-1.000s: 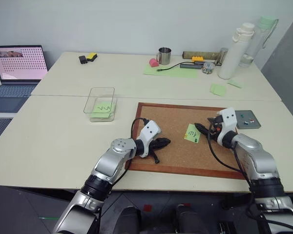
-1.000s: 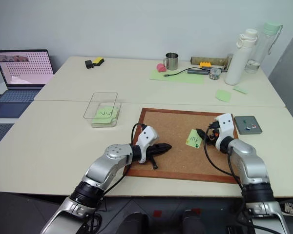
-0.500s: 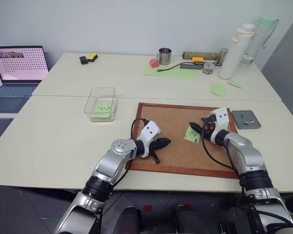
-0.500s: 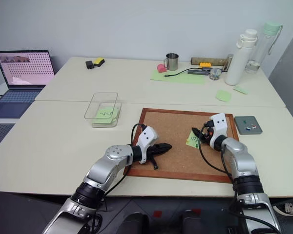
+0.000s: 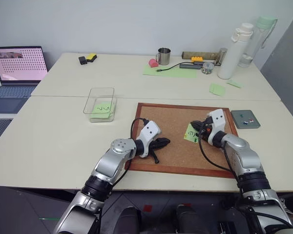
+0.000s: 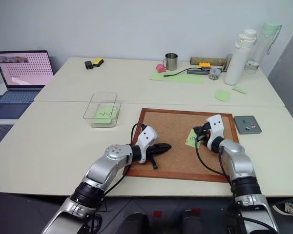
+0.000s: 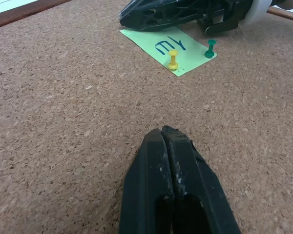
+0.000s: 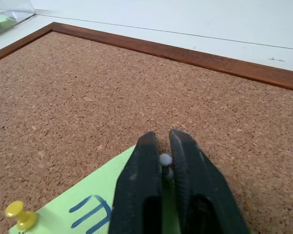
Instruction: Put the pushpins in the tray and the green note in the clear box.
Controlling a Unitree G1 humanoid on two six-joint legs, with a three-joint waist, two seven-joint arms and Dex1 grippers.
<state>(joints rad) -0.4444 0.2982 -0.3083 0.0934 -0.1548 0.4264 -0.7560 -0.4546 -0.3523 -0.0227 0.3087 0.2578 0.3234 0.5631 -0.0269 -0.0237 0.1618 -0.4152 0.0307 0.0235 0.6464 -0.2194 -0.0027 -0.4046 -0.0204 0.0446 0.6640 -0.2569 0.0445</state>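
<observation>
The green note (image 5: 191, 132) lies on the cork board (image 5: 175, 122), marked in dark ink. A yellow pushpin (image 7: 173, 59) and a dark green pushpin (image 7: 210, 48) stand in it. My right gripper (image 8: 163, 141) is at the note's far corner, shut on a pale pushpin (image 8: 165, 159) that sits between its fingertips. My left gripper (image 5: 163, 142) rests shut with nothing in it on the board's left part, pointing at the note. The grey tray (image 5: 245, 119) lies right of the board with small pins in it. The clear box (image 5: 101, 103) stands left of the board with another green note inside.
A laptop (image 5: 17, 68) sits at the far left. On the back table are a metal mug (image 5: 164, 55), a large green sheet (image 5: 173, 71), a white bottle, a clear bottle and loose pale green notes (image 5: 218, 89). The board's wooden frame (image 5: 185, 170) runs near the front edge.
My right gripper has moved left to the note's corner and closed on the pale pushpin. The left gripper has stayed still and shut.
</observation>
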